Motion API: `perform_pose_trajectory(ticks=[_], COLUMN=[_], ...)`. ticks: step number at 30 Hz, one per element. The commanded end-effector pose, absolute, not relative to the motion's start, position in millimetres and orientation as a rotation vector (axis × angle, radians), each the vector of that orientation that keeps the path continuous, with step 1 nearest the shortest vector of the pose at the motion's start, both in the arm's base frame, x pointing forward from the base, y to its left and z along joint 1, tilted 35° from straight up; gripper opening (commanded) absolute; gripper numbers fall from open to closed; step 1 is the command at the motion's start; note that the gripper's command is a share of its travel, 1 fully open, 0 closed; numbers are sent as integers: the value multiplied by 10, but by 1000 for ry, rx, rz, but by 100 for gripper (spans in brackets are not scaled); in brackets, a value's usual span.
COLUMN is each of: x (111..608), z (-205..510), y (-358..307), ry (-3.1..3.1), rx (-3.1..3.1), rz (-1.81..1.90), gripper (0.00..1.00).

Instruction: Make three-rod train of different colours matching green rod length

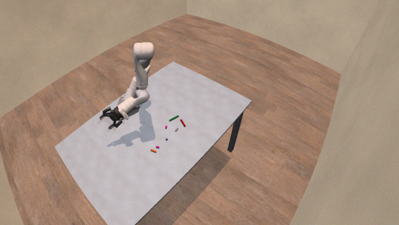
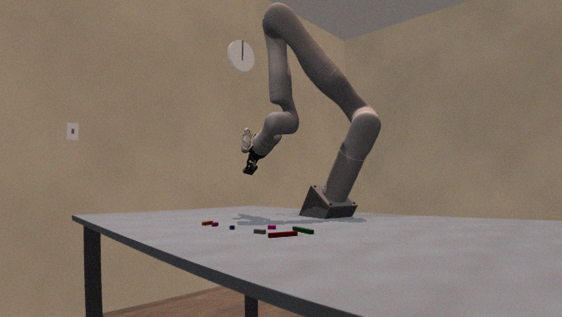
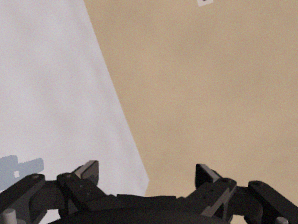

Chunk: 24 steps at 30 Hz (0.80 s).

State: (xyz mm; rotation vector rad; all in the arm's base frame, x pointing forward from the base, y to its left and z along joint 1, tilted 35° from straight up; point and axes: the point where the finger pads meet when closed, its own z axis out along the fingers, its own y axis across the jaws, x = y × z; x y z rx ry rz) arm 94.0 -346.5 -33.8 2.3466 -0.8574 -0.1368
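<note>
Several rods lie flat on the grey table. The green rod [image 1: 173,118] lies beside the red rod [image 1: 183,122]; in the exterior view the green rod [image 2: 303,229] lies just behind the red rod [image 2: 283,233]. A grey rod [image 1: 176,129] and a magenta rod [image 1: 166,127] lie near them. A small blue rod [image 1: 166,139] lies alone. A second magenta rod [image 1: 157,147] and an orange rod [image 1: 153,150] lie closest to the front. All rods lie apart from each other. My gripper [image 1: 110,118] [image 2: 250,167] is open and empty, high above the table, far from the rods.
The arm's base [image 2: 327,204] stands at the table's back edge. The wrist view shows the open fingers, a broad part of the tabletop and the wall. The table edge lies close under the gripper in the top view.
</note>
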Motion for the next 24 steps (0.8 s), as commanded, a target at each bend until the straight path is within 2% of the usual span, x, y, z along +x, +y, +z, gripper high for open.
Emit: perform_pose_trajectory(ticks=[1,24], x=[944,952], z=[-332,-420], y=[-3472,-3289], ry=[-858,-790], rx=[2346,2444], rz=[-136,-211], gripper=[100,100])
